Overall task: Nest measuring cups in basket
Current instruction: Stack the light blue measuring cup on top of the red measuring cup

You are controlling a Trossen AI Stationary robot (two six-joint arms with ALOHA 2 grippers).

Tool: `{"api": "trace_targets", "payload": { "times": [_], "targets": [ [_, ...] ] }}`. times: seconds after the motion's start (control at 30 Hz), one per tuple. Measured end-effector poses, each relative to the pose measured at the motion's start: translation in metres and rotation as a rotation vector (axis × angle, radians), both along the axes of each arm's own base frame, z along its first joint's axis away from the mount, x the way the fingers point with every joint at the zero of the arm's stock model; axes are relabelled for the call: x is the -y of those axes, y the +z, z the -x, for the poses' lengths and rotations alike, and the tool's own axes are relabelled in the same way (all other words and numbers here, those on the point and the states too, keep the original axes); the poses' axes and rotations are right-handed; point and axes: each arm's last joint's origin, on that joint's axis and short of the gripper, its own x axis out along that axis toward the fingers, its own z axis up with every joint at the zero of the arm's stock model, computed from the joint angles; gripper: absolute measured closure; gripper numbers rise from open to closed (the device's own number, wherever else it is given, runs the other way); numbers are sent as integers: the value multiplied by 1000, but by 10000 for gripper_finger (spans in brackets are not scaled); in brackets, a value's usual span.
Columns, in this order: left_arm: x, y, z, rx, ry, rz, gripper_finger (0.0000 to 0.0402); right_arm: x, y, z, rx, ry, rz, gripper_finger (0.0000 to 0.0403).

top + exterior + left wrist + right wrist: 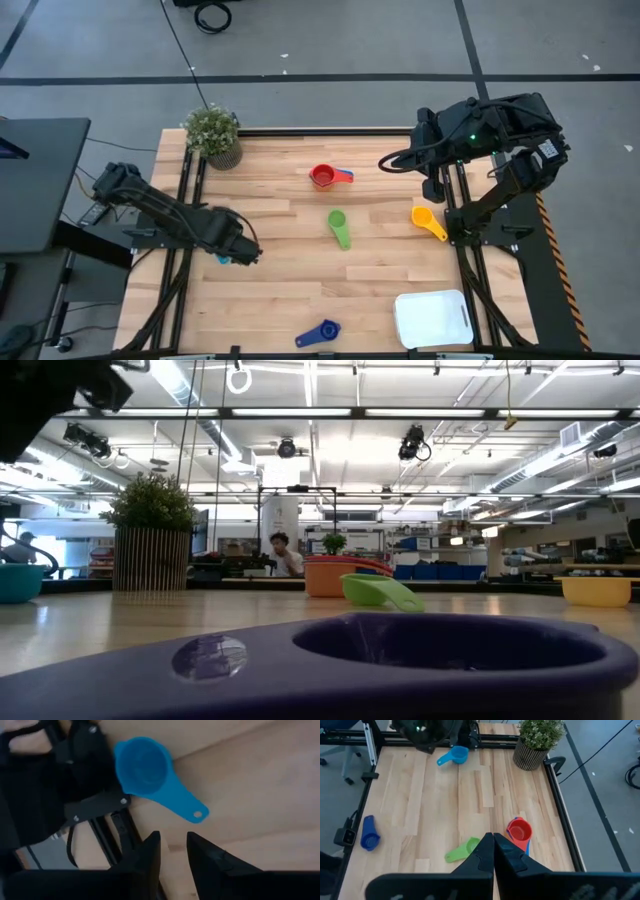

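Note:
The light blue cup (145, 767) lies upright on the table by the left edge, its handle (186, 809) pointing toward my left gripper (173, 845). That gripper hovers just above it with a narrow gap between the fingers (243, 252). A red cup (322, 177), a green cup (338, 228), a yellow-orange cup (428, 221) and a dark blue cup (318, 334) lie scattered on the wood. The white basket (432, 318) sits at the near right corner. My right gripper (493, 845) is shut and held high over the table's right side.
A potted plant (212, 135) stands at the far left corner. The dark blue cup (400, 660) fills the foreground of the low view. A blue handle (525, 848) shows beside the red cup (520, 831). Bare wood lies between the cups and around the table's middle.

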Motion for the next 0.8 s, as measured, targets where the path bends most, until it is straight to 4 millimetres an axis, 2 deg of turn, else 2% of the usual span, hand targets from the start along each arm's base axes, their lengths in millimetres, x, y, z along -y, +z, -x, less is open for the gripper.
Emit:
{"api": "trace_targets", "payload": {
  "times": [0.17,0.27,0.4,0.7,0.8],
  "targets": [
    [-2,-19,3,0,122,-44,301,0,0,0,2,-12,-8,398],
    [-2,-31,1,56,180,-67,301,1,0,0,2,-19,-10,398],
    [-3,-39,1,82,210,-92,301,1,0,0,2,-19,-9,398],
    [0,-38,9,-2,-25,-70,301,1,0,0,1,-14,-3,398],
    [4,-37,14,-48,-174,-48,301,1,0,0,-1,2,15,398]
  ]
}}
